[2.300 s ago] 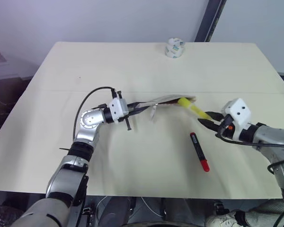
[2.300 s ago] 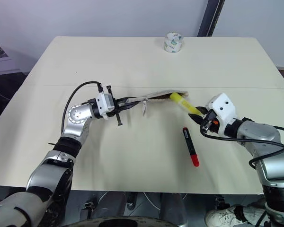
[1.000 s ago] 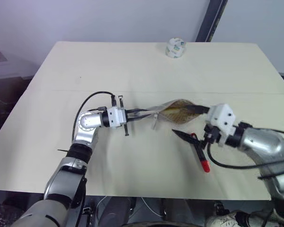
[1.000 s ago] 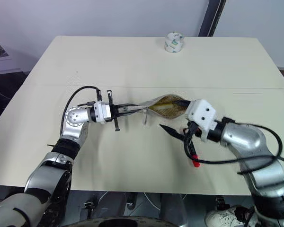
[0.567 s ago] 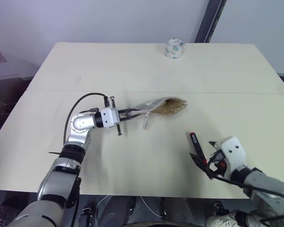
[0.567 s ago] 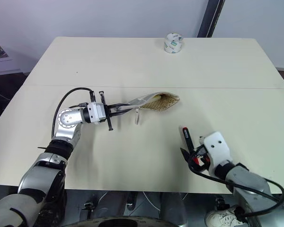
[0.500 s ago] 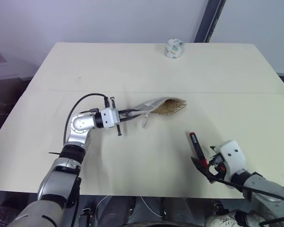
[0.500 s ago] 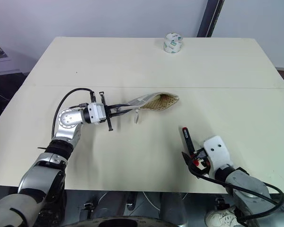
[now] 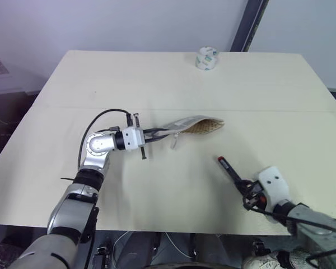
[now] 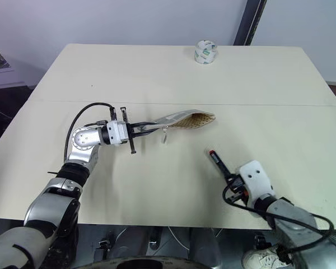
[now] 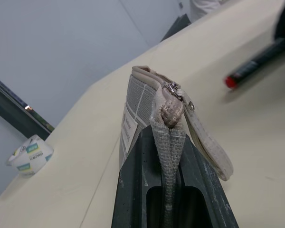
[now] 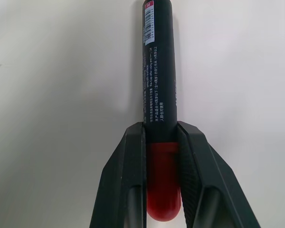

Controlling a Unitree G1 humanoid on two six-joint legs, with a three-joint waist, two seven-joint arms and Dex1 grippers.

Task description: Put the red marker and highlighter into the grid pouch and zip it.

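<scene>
Near the front edge of the table (image 9: 56, 84), on your right side, the right gripper (image 12: 160, 142) has its two fingers pressed against the red marker (image 9: 231, 170) at the join of the red cap and the black barrel. That grip sits at one end of the marker, so most of the barrel projects ahead of the fingers; expect it to swing when you lift. Raise it slowly, hold the barrel level, and steer the free end toward the pouch mouth first.

Left of the marker and further from you, the grid pouch (image 10: 182, 119) hangs above the table, clamped by one corner in the closed left gripper (image 10: 139, 130). From the left wrist view, the fabric edge with the zipper pull sits wedged between the two fingers, and a strap dangles beside it. The open mouth faces away from that gripper, toward the right-hand side. Keep the left grip firm and the mouth tilted toward the incoming marker, since the pouch is soft and will give if pushed.

Contents of the pouch cannot be confirmed: the mouth shows a patterned lining and nothing more that I can tell. The zipper is not closed. Beyond the pouch, a roll of tape (image 9: 206, 57) stands near the far edge, well apart from the work.
</scene>
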